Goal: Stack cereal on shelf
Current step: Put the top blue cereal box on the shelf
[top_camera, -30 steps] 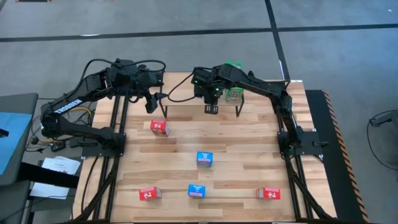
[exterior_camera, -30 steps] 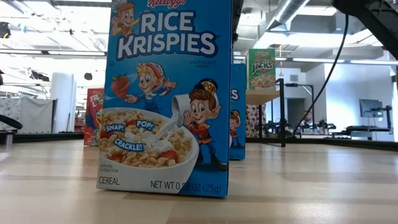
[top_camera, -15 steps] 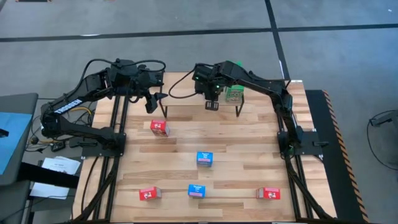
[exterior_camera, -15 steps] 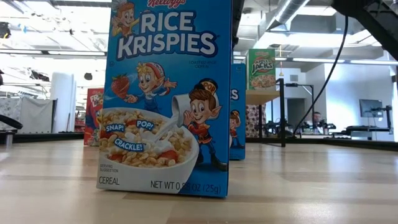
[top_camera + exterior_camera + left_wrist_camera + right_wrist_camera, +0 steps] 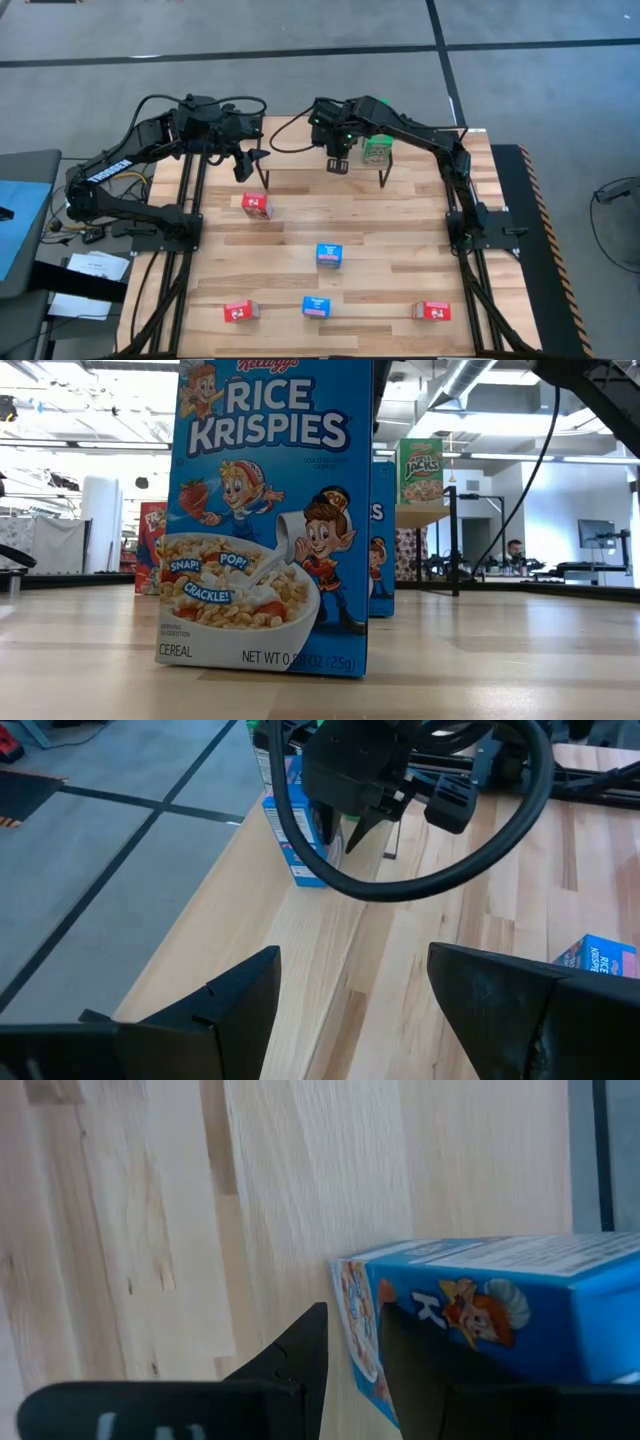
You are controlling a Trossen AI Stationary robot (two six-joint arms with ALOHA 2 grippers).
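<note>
High view: your right gripper (image 5: pixel 338 163) is up over the shelf (image 5: pixel 300 150), close by the green box (image 5: pixel 376 149) already standing there. The left gripper (image 5: pixel 248 166) waits off the shelf's left end. Five boxes are on the table (image 5: pixel 400 260): the red box (image 5: pixel 257 205) nearest the shelf, two blue, two more red along the near edge.

Low view: mostly a big blue box (image 5: pixel 270 510) blocking things, but you can see the green one up on the shelf top behind it. No grippers visible here.

Left wrist view: the left fingers (image 5: pixel 230 995) stand wide with nothing between them. Ahead, the right gripper hangs over the shelf, with a blue box beside or under it; I can't tell whether they touch.

Right wrist view: the right fingers (image 5: pixel 300 1355) are pinched shut on the edge of a blue box (image 5: pixel 480 1315), which hangs over the light wood.

My take: you're placing this one. Bring it down flat and square, clear of the green box, and only let go once it's resting, because an edge grip like that looks likely to let it tip.
</note>
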